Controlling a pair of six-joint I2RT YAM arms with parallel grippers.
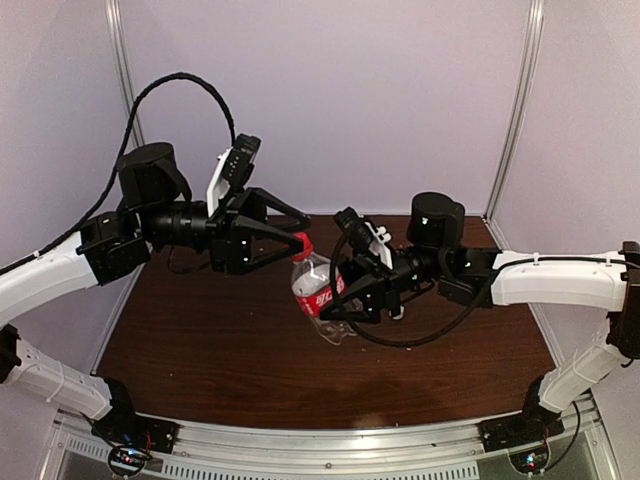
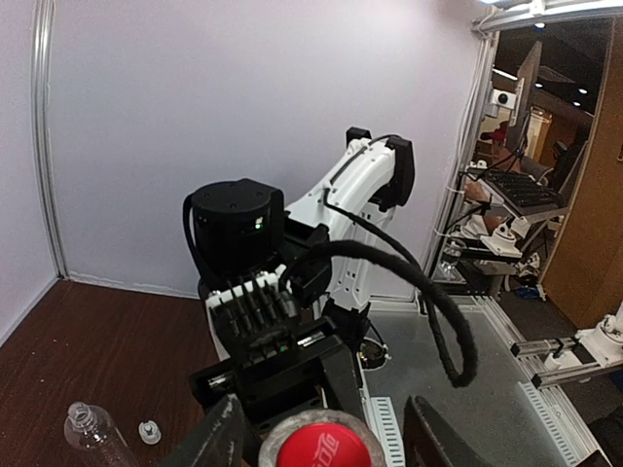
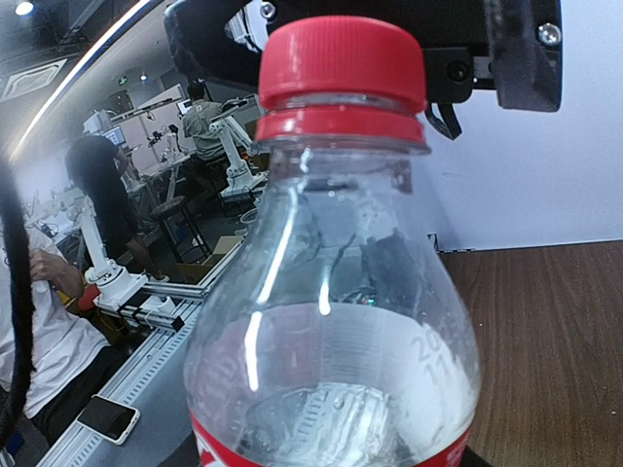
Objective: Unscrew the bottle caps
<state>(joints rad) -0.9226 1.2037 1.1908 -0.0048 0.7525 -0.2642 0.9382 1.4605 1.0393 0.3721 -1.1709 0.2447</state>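
My right gripper [image 1: 338, 298] is shut on the body of the small clear bottle [image 1: 318, 290] with the red label and holds it tilted above the table. The bottle fills the right wrist view [image 3: 331, 331], with its red cap [image 3: 341, 73] screwed on. My left gripper [image 1: 303, 232] is open, with one jaw on each side of the red cap [image 1: 301, 243] and a gap on both sides. The left wrist view shows the cap [image 2: 323, 448] between my fingers [image 2: 216, 436]. The taller unlabelled bottle [image 2: 92, 433] lies uncapped on the table, its white cap [image 2: 149, 431] beside it.
The brown table [image 1: 200, 340] is enclosed by pale walls at the back and sides. A black cable [image 1: 420, 335] loops under the right arm. Both arms meet over the table's middle.
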